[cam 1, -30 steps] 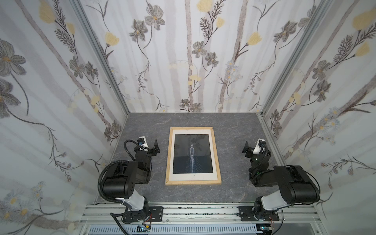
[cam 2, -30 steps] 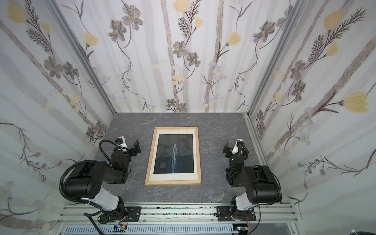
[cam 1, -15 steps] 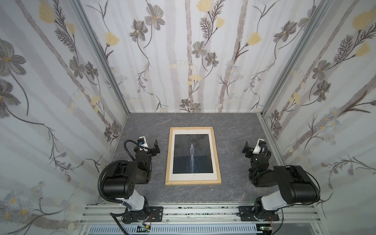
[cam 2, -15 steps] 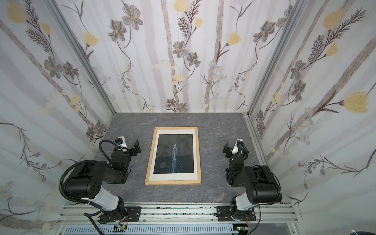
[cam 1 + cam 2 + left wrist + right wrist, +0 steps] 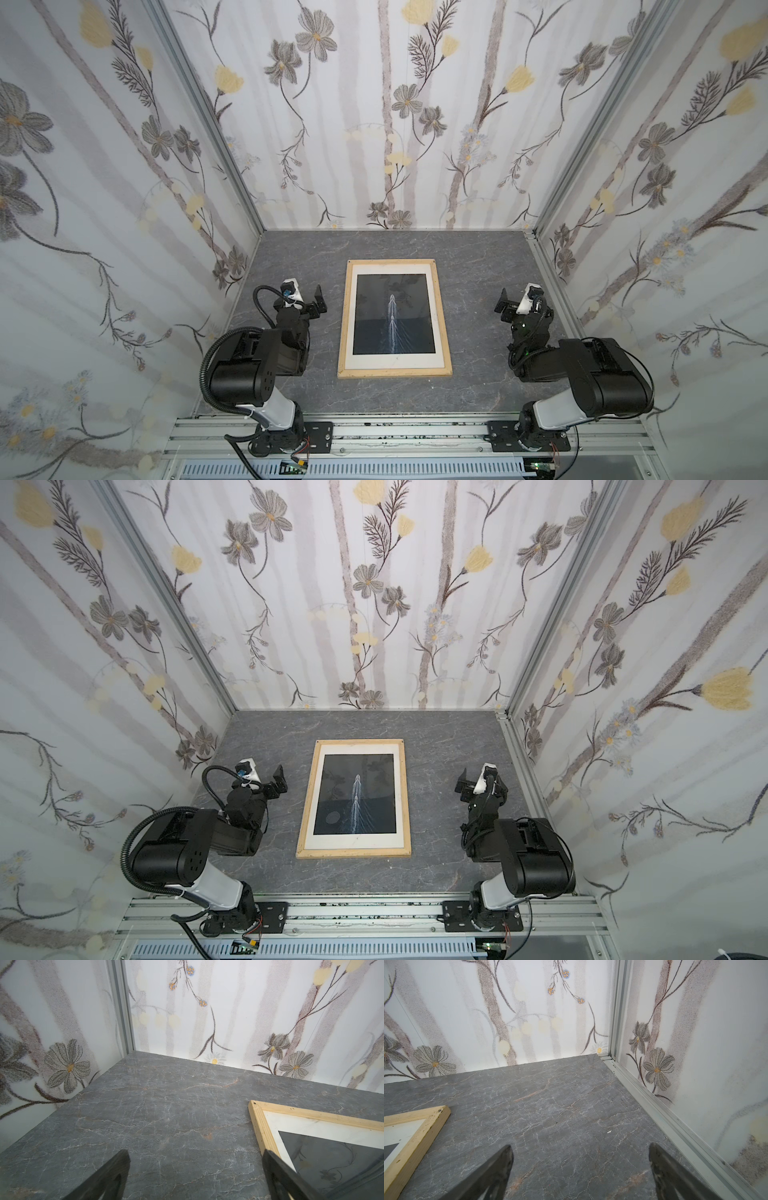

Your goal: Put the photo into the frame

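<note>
The photo point(image 5: 390, 316) lies picture-up inside the frame point(image 5: 394, 372) on the counter point(image 5: 478, 270). The left end effector point(image 5: 195, 1155) and right end effector point(image 5: 580, 1150) flank the frame, both released, empty.

Legible text, labels, brands, numbers, signs: none. No readable marking on any surface in either top view or either wrist view.

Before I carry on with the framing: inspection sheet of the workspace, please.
Surface: grey veined stone-look tabletop.
Job's things: thin rectangular light-wood frame lies flat mid-table; dark navy photo with white wake streak shows inside it, white border around.
Clutter: one tiny white speck.
Grippers: left gripper and right gripper open, empty, flanking the frame.
Cables: black corrugated hose, looped, apart from the frame.
Surroundings: floral-print walls, aluminium rail at near edge.
</note>
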